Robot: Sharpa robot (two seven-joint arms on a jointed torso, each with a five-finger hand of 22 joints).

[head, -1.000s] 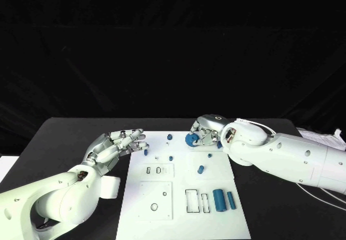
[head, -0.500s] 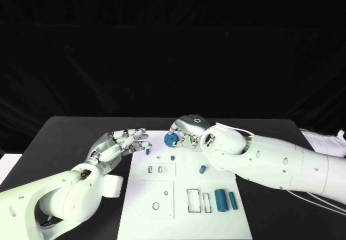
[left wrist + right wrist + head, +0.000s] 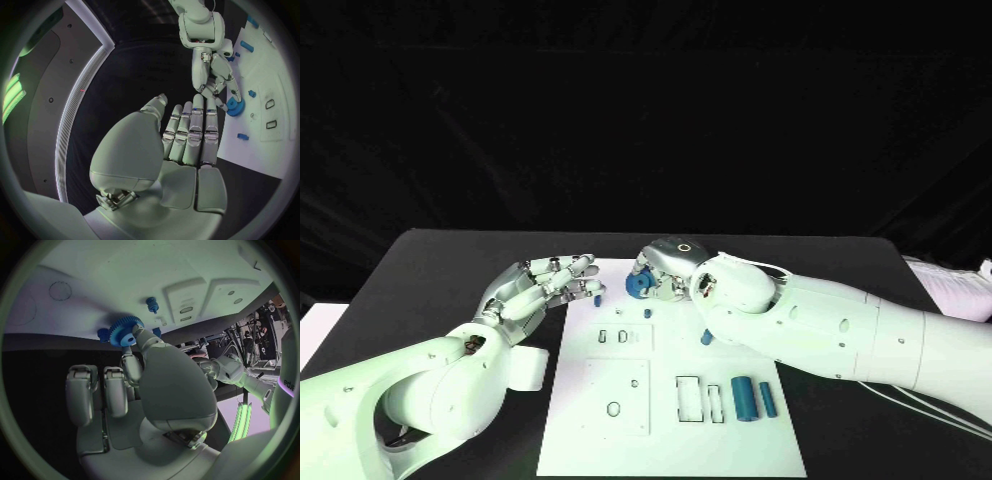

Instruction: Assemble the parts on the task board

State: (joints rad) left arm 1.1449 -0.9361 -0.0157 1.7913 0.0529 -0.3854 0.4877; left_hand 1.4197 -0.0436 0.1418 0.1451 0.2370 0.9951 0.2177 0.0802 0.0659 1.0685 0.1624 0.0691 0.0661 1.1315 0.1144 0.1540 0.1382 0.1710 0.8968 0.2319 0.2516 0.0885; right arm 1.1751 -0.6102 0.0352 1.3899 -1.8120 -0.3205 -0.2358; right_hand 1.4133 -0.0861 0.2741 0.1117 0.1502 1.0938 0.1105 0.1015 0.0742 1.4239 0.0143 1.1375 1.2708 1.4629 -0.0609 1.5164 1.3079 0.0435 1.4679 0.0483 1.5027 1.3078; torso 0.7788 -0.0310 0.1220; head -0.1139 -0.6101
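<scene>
The right hand (image 3: 669,265) pinches a blue gear (image 3: 639,284) above the task board (image 3: 669,430), so it should lower squarely onto its peg (left hand (image 3: 538,290) spread, holding nothing).

One white task board (image 3: 733,440) lies at the centre of the frame on one black desk (image 3: 430,270). Two hands are above it: the left hand (image 3: 538,290) and the right hand (image 3: 668,265). One blue gear (image 3: 640,284) is in the right hand. Two blue cylinders (image 3: 753,397) lie side by side at the board's lower right. Several smaller blue pieces show; their number cannot be told.
</scene>
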